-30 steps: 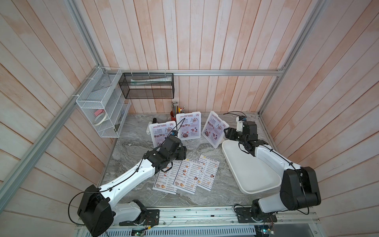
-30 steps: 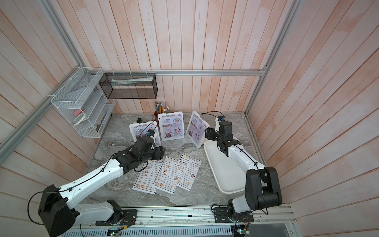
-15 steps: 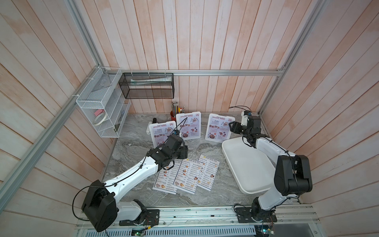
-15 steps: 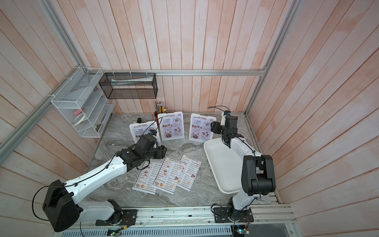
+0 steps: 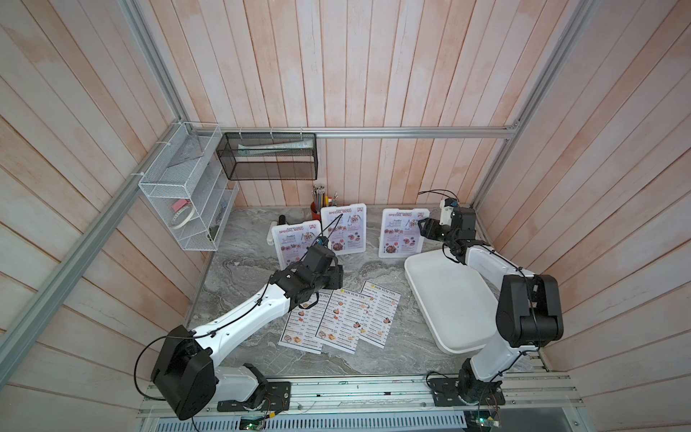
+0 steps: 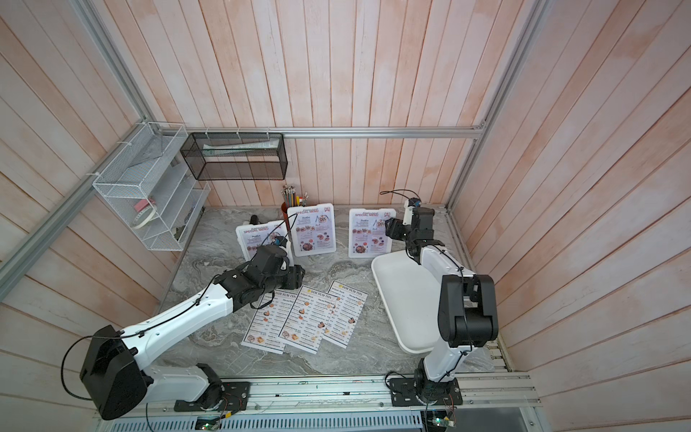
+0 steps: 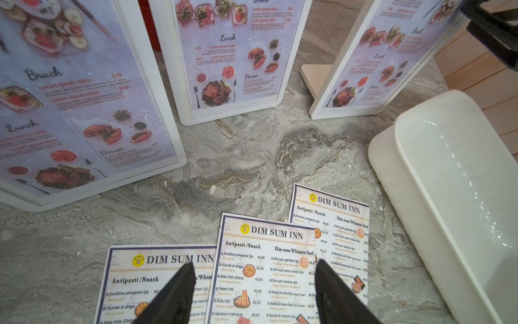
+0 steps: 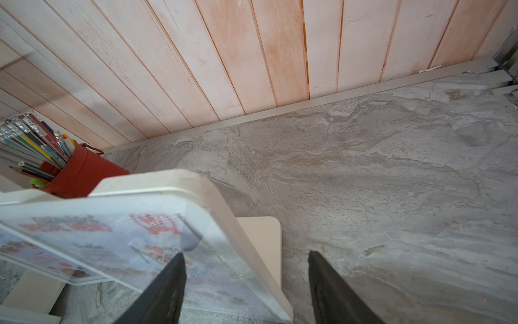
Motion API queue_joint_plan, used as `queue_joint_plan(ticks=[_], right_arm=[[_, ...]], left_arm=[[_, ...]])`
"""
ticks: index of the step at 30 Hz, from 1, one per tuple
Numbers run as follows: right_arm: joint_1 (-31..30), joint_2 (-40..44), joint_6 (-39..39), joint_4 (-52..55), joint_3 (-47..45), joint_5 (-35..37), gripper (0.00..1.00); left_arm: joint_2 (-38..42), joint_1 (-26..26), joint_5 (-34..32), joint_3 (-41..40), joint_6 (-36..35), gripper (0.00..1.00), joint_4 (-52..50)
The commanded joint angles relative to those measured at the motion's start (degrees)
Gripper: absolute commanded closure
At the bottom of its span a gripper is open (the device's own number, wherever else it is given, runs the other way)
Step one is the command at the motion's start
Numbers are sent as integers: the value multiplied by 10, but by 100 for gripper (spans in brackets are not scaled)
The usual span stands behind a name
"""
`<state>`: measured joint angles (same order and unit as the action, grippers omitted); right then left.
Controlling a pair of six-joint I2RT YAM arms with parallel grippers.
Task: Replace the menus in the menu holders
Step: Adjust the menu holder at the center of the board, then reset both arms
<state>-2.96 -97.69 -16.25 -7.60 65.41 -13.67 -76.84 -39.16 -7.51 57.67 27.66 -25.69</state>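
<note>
jaws open, nothing gripped

the right jaws are spread astride an edge of the menu holder (image 5: 401, 232) just beyond the tray (image 5: 445, 299); contact cannot be told. the left jaws are open and empty over three "dim sum inn" menus (image 5: 346, 318) laid on the desk (image 5: 243, 269) beside the tray. a second holder (image 5: 343, 229) and a third holder (image 5: 295, 243), farther from the tray, are filled with lilac special menus (image 7: 229, 53).

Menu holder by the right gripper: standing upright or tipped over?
Upright. In both top views the menu holder stands on its bottom edge, leaning back slightly, with its SPECIAL MENU sheet facing forward.
</note>
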Motion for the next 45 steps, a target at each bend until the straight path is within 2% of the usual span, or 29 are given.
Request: queue_joint_plan(ticks=[1,2,5,6,7,10,15,17,19,22,24,27,36,45], right_arm=[[3,43,9,1,-21,-7,29],[3,55,7,3,-31,-5,28],[3,103,7,12,-67,7,2],[2,124,9,11,-84,18,2],[2,145,11,8,-101,32,2],[0,214,28,-9,-166,89,2],[-2,292,39,-69,-279,165,2],[0,300,30,-70,-298,161,2],[-1,304,19,-73,-309,145,2],[-1,310,-3,-80,-318,119,2],[-1,312,-9,-80,-318,107,2],[-1,311,-14,-76,-313,96,2],[-2,298,-28,-82,-303,61,2],[-1,296,-17,-70,-288,58,2]], left_arm=[[2,1,-1,21,-9,30,10],[6,1,-3,23,-13,30,9],[28,6,-13,30,-32,27,-2],[41,11,-15,30,-39,21,-5],[53,18,-18,29,-44,1,-8],[102,64,-39,7,-53,0,-13],[196,179,-101,-115,-83,0,52],[212,222,-62,-135,-91,0,57],[204,242,-57,-137,-92,4,45],[177,261,-99,-141,-74,12,37],[155,286,-75,-147,-64,15,57],[107,314,-37,-143,-59,15,97],[-15,328,-31,-87,-62,15,157],[-67,342,-34,-64,-70,15,182]])
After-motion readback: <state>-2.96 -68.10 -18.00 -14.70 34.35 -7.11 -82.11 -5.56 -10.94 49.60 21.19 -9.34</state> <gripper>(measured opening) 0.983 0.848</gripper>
